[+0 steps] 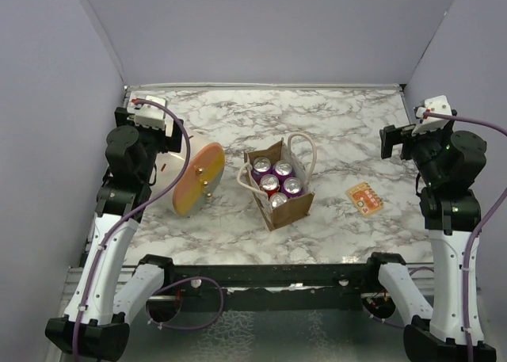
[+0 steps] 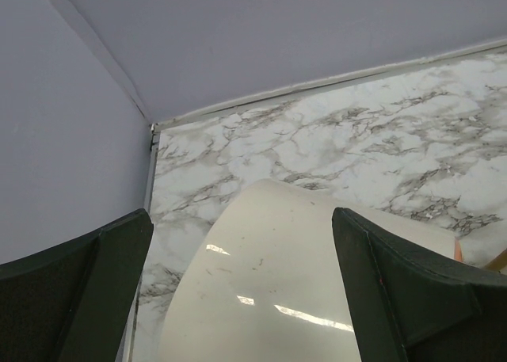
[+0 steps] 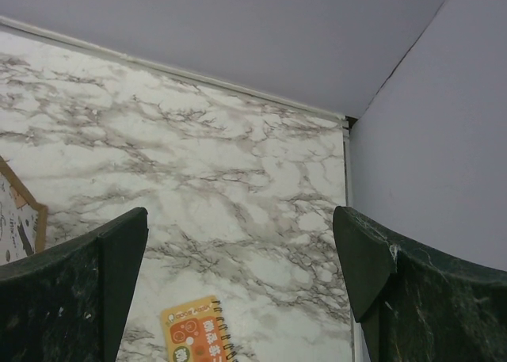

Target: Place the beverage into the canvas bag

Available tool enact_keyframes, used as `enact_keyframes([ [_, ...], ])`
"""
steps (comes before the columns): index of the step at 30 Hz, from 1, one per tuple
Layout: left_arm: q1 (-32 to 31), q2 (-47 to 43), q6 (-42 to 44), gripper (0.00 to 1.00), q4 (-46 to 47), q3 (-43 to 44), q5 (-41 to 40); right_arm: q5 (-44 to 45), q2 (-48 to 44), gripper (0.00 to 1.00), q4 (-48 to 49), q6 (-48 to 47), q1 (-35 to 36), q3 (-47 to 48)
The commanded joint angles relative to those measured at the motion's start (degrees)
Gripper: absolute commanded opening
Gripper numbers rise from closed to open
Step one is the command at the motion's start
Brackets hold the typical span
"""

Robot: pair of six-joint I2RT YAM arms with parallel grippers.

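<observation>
Inside the canvas bag (image 1: 290, 211) stand five purple and red cans (image 1: 270, 183).

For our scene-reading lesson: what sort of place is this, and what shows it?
Probably a robot test booth: plain grey walls box in a marble-patterned table, a left arm and right arm are bolted at its near edge, and a bag of cans sits staged.

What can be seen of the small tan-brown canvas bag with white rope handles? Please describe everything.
The small tan-brown canvas bag stands upright and open near the middle of the marble table, turned at an angle. It is boxy, with stiff-looking walls. Two cream-white rope handles loop from its rim, one raised, one drooping outward. Five silver-topped purple and red cans stand inside. Only the table and the cans touch it.
</observation>
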Motion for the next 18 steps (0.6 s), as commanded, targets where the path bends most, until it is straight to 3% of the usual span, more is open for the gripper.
enact_keyframes([
  [1,0.38,-1.27,1.67,0.99,1.28,-0.42,1.46,-3.33,-1.49,1.0,-0.83,-0.9,-0.59,0.76],
  [18,0.97,-2.74,2.17,0.99,0.62,-0.18,2.21,-4.74,-3.0,1.0,-1.06,-0.9,-1.47,-1.26],
])
